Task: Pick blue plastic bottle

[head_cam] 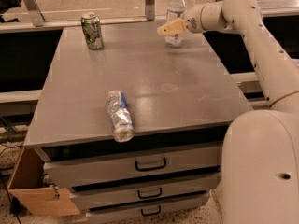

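The blue plastic bottle stands upright near the far edge of the grey table. It is clear, with a white cap and a blue-and-white label. My gripper is at the end of the white arm, which reaches in from the right. The gripper overlaps the bottle's lower half and hides part of the label. I cannot tell whether it touches the bottle.
A green can stands at the far left of the table. A silver-and-blue can lies on its side near the front edge. Drawers are below the tabletop, and a cardboard box sits on the floor at the left. My white base is at the right.
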You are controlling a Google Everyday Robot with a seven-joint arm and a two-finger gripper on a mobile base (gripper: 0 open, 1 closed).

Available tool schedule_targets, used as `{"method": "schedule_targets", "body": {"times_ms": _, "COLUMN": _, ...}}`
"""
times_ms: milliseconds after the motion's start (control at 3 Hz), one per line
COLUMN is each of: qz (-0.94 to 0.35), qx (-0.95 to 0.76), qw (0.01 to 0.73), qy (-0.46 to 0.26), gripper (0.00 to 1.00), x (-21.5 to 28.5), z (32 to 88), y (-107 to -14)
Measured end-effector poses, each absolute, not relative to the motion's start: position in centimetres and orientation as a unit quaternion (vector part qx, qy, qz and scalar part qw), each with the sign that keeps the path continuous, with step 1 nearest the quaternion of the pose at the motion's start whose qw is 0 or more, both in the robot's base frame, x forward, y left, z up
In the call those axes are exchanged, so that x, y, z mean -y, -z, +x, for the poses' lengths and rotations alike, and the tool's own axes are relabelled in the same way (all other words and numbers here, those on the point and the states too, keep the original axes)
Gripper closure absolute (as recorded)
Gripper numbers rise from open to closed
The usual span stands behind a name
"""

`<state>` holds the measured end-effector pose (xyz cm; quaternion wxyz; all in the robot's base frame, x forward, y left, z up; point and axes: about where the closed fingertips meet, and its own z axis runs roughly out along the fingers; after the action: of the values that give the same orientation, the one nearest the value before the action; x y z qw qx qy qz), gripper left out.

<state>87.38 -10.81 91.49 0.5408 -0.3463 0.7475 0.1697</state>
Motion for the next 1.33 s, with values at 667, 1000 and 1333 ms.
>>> {"method": "schedule_targets", "body": {"times_ms": 667, "qz": -0.291, "qx": -0.754, "qw": 0.544, "qy": -0.225, "gripper": 0.64, "x": 12.2, "z": 87.8, "y": -92.1}}
{"method": "schedule_targets", "body": {"times_ms": 1000, "qz": -0.274, "qx": -0.758, "qw": 0.539, "qy": -0.245, "gripper": 0.87, "x": 13.5, "z": 86.1, "y": -94.8}}
{"method": "schedule_targets", "body": {"times_ms": 1333, "qz": -0.260, "qx": -0.763, "qw": 0.531, "qy": -0.262, "gripper": 1.00, "x": 15.0, "z": 82.6, "y": -99.2}}
